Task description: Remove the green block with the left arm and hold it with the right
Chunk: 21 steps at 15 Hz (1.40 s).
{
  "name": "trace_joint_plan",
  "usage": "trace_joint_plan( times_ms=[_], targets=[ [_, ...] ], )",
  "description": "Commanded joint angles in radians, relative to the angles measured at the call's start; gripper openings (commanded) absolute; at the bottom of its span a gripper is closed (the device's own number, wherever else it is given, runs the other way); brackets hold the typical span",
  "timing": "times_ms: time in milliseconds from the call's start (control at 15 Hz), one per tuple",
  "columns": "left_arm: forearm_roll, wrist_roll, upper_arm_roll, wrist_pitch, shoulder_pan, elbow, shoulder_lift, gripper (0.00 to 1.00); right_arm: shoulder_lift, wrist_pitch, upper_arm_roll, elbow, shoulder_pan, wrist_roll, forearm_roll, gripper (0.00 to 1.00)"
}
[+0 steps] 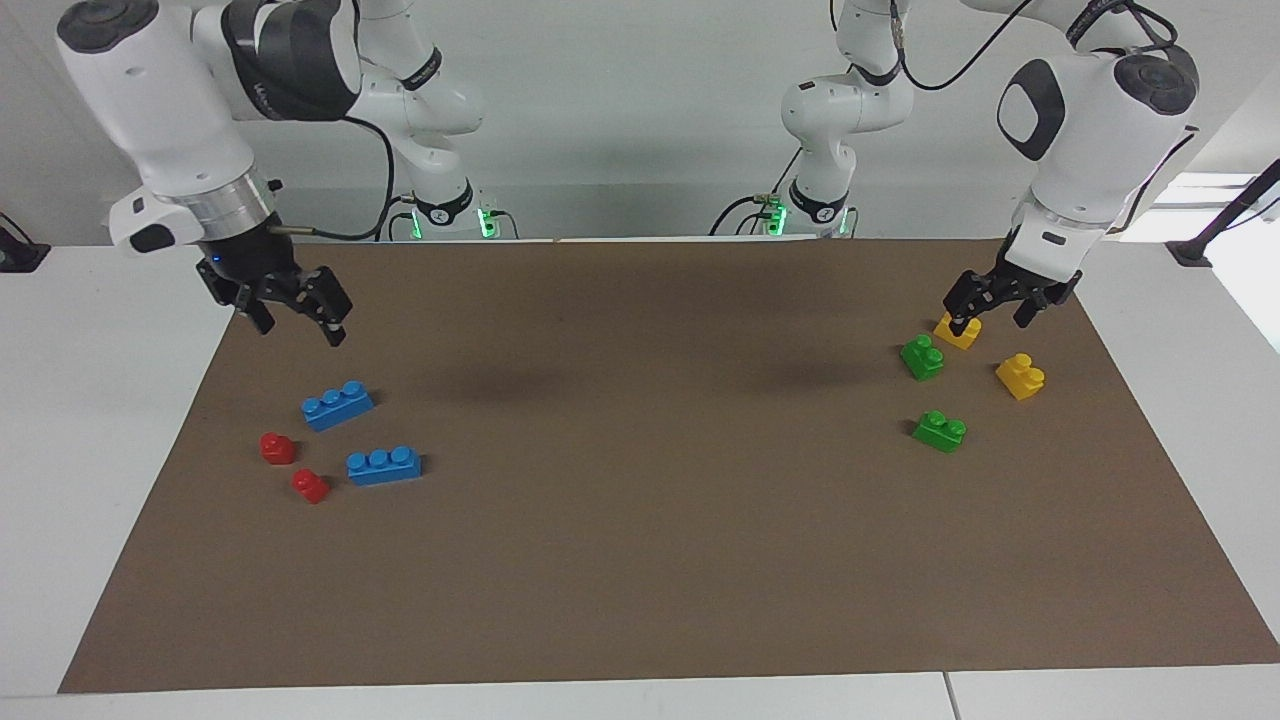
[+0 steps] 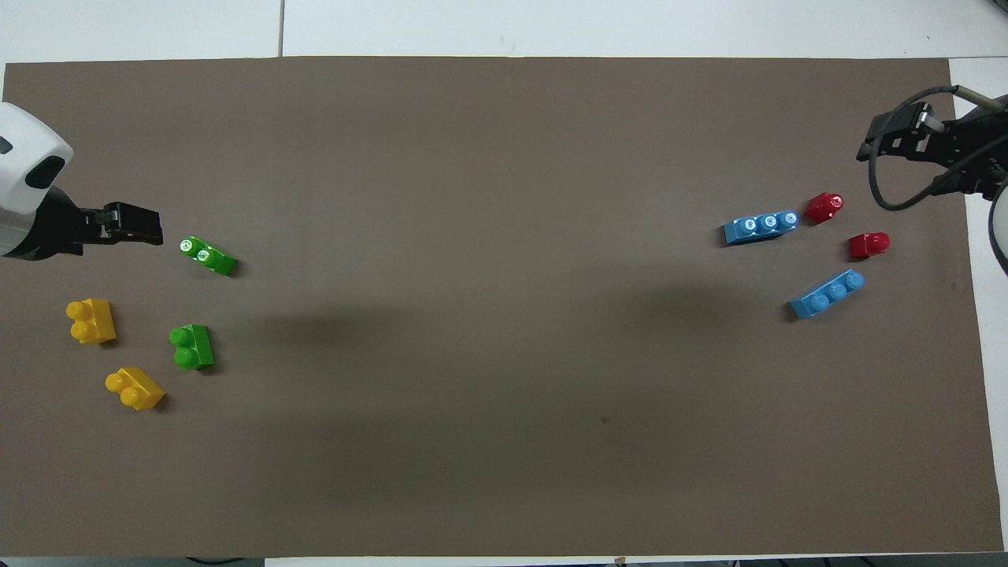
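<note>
Green block (image 1: 940, 430) lay at right of the facing frame on the brown desk (image 1: 640, 560), untouched. Left pincer (image 1: 1010, 305) hung released at upper right above a yellow brick (image 1: 957, 329); right pincer (image 1: 295, 310) hung released at upper left.

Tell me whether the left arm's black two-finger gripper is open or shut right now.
Open. In the facing view the left gripper hangs above the yellow bricks with its fingertips spread apart and nothing between them.

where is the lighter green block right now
The lighter green block lies on the brown mat at the left arm's end, farther from the robots than the darker green block and the yellow blocks.
</note>
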<state>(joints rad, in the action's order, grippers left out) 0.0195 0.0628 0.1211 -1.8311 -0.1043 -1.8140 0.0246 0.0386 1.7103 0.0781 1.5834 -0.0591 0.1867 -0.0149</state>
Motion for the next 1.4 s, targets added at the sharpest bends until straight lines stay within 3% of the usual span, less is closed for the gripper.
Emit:
trace_joint_plan(
  times_ms=[0,667,867,1333],
  targets=[
    [0.014,-0.012,-0.009,0.024,0.011,-0.016,0.029,1.0,-0.1,-0.059,0.008,0.091,0.027,-0.069,0.012,1.0],
    [-0.01,0.003,-0.02,0.095,0.048,0.004,0.046,1.0,-0.101,-0.086,0.003,0.053,0.016,-0.196,0.023,1.0],
    [-0.018,0.017,-0.07,0.127,0.112,0.042,0.043,1.0,-0.103,-0.093,0.002,0.053,0.013,-0.24,0.039,1.0],
    [-0.049,0.022,-0.07,0.136,0.103,0.05,0.046,1.0,-0.103,-0.093,0.002,0.055,0.015,-0.25,0.043,1.0]
  ],
)
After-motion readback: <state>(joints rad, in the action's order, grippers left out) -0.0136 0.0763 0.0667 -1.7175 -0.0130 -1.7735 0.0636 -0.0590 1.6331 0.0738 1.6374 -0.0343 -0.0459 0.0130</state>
